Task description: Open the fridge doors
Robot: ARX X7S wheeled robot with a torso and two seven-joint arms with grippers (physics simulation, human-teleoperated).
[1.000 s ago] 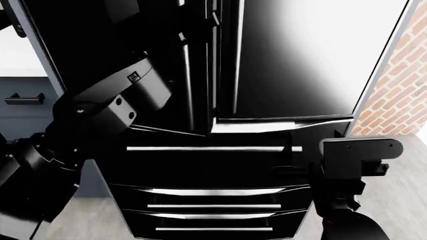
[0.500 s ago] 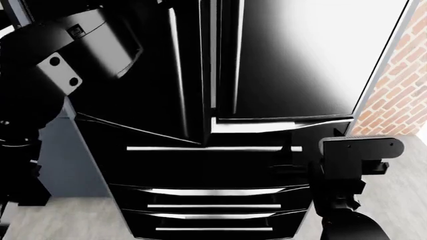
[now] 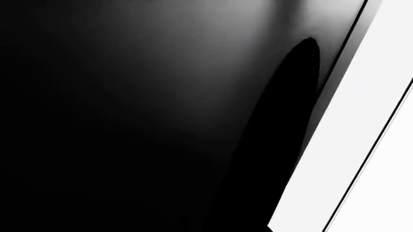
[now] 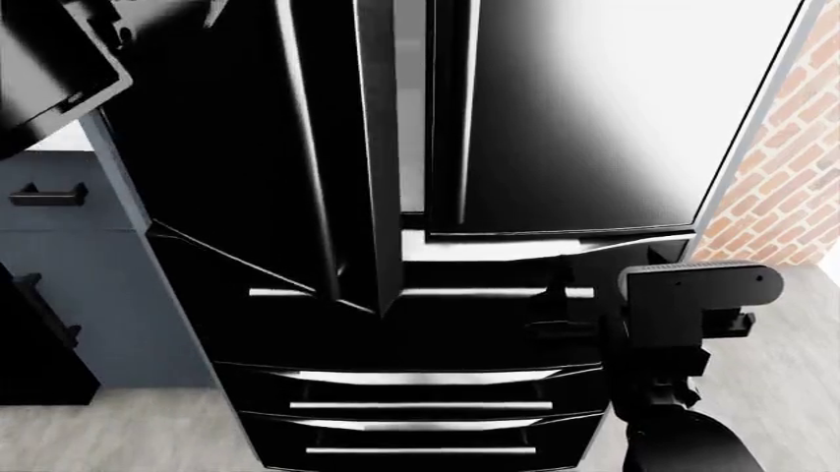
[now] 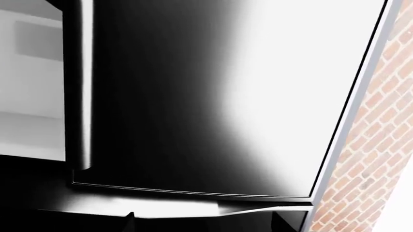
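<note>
A grey-blue cabinet (image 4: 59, 211) with a black bar pull stands at far left of the head view, and above it a block of the left arm (image 4: 59, 59) juts in from the top corner. Its end effector is out of sight, so whether it is released or clenched cannot be told; the left wrist view shows only glossy black panel beside a white strip.

Next comes the left door (image 4: 223, 167), a tall glossy black panel swung partly out, its free edge standing forward of the fridge front and its slim silver handle (image 4: 305, 147) running vertically. Through the gap between the doors a pale sliver of interior shows.

The right door (image 4: 591, 118) lies flush and shut, mirror-smooth with a broad white glare, its vertical handle (image 4: 469, 108) just beside the gap. Below both doors sit wide black drawers (image 4: 420, 388) with horizontal silver bars.

At lower right the right arm (image 4: 683, 324), matte black and blocky, hangs low in front of the drawers; its end effector's fingertips are visible, spread apart. The right door's handle lies above and to the left of this arm, the nearer of the two, and probably its next target. Red brick wall (image 4: 794, 177) closes the frame.
</note>
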